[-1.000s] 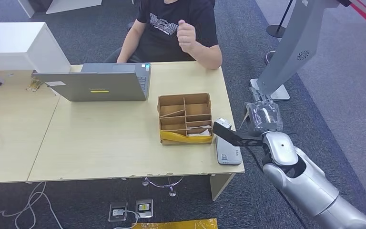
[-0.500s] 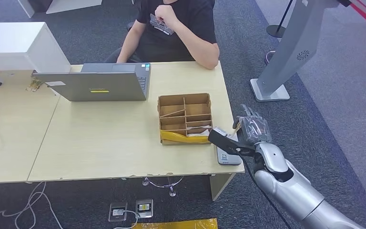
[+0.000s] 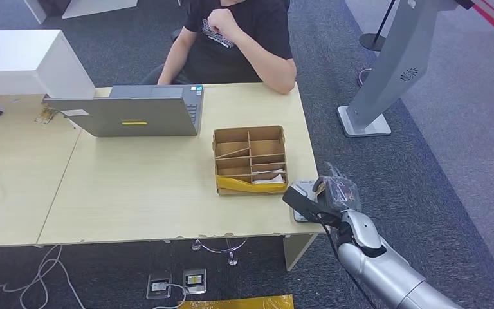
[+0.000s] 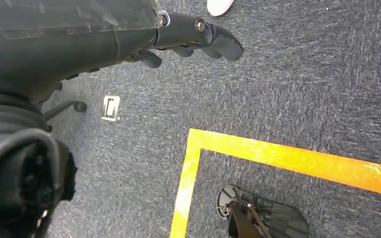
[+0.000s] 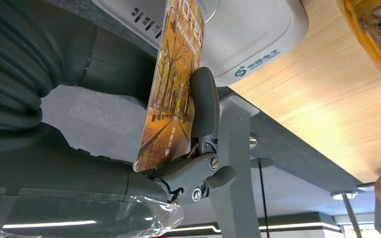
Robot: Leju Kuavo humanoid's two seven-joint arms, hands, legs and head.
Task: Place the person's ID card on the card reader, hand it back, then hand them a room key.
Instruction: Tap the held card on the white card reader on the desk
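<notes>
Right hand fingers pinch the thin card w/ autumn-tree print, held edge-on just beyond the flat white card reader at counter edge. Tilt card flat, lower onto reader top, then release. Left hand hangs, fingers curled, holding nothing.

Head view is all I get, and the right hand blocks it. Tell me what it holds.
Observer: The right hand holds a card printed with an autumn tree avenue, pinched between thumb and fingers.
Operator: Report where the card sits against the reader.
Observer: Its far end overlaps the white card reader; whether they touch, I cannot tell.
Operator: Give me the left hand.
Observer: The left hand hangs over grey carpet near yellow floor tape, holding nothing, fingers curled.
</notes>
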